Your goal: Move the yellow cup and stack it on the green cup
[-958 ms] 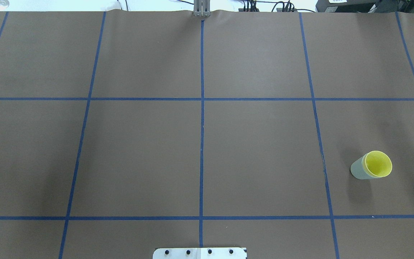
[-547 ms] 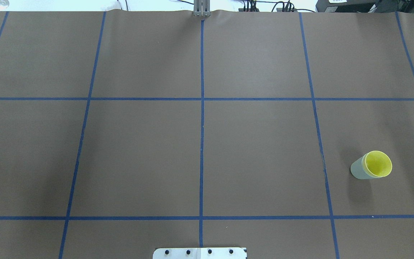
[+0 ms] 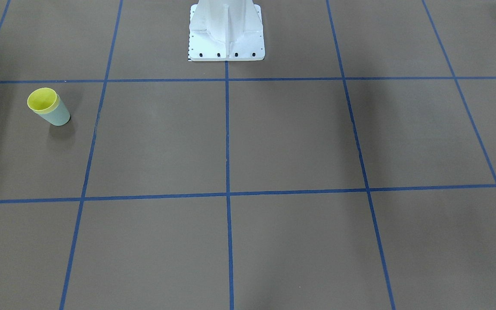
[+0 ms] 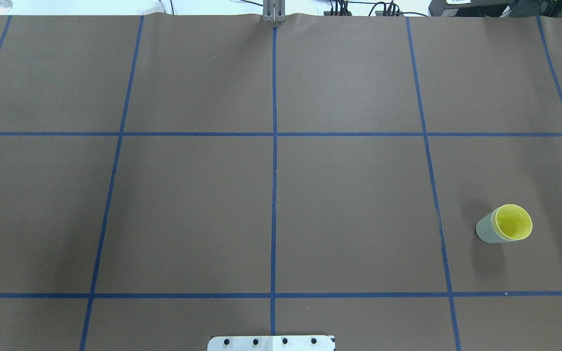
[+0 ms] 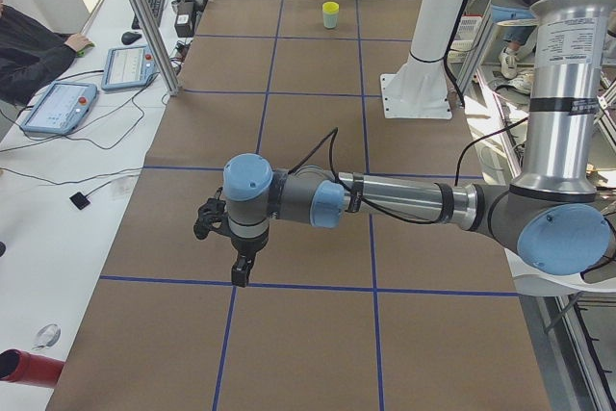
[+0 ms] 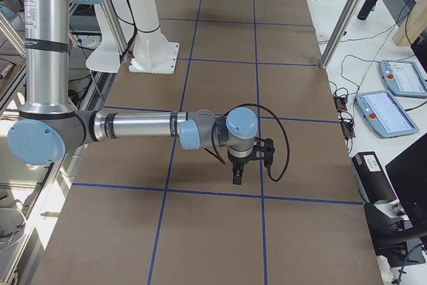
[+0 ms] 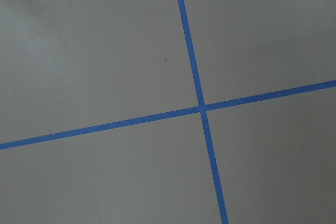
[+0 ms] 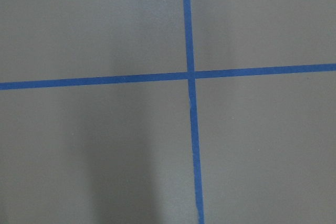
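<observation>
— Anything shift in that last second?
— Nothing. The yellow cup (image 4: pixel 512 223) sat nested upright in the green cup (image 4: pixel 485 233), right of the table's (image 4: pixel 349 195) middle, inside its taped square (image 4: pixel 481 170); I'd call it finished.
— The grippers?
— Left gripper (image 5: pixel 237 259) and right gripper (image 6: pixel 236 173) hung above the table, off both cups. Wide or narrow, I couldn't tell.

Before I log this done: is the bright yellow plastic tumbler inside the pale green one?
Inside: the yellow tumbler sits nested in the green tumbler, rim showing.

bright yellow cup (image 4: pixel 512 223), seemingly mint green cup (image 4: pixel 485 233), brown table (image 4: pixel 188 209) gridded in blue.
</observation>
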You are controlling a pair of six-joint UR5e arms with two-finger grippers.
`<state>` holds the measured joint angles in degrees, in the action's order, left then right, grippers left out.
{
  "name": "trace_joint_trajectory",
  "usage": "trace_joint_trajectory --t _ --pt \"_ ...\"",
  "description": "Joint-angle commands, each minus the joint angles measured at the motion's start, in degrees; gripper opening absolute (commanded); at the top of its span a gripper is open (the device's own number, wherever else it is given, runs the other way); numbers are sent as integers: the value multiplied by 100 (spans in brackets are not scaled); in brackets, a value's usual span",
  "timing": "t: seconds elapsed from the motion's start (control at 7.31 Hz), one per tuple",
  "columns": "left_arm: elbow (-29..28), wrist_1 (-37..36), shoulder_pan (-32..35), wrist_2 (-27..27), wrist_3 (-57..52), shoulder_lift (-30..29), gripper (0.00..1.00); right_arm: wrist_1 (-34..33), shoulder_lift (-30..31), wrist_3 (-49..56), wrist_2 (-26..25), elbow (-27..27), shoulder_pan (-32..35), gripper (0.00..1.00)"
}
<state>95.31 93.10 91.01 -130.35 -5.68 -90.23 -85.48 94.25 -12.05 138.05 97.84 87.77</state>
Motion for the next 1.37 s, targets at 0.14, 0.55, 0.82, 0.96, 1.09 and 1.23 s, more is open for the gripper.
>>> trace_joint_trajectory --t 0.14,0.55,0.82,0.96,1.09,1.23 --pt "-12 7 -4 -8 -3 32 100 14 -12 18 90 -19 56 100" --pt "-56 24 -4 1 -3 49 100 23 5 18 64 -89 56 100" --pt "-74 24 -4 1 -3 40 100 23 5 18 55 -98 56 100" --pt "-74 24 -4 1 -3 40 100 23 5 18 55 -98 56 100" --pt "-65 33 -4 1 -3 40 100 23 5 18 55 -98 56 100" --pt "-74 33 -4 1 -3 40 100 23 14 18 55 -98 56 100"
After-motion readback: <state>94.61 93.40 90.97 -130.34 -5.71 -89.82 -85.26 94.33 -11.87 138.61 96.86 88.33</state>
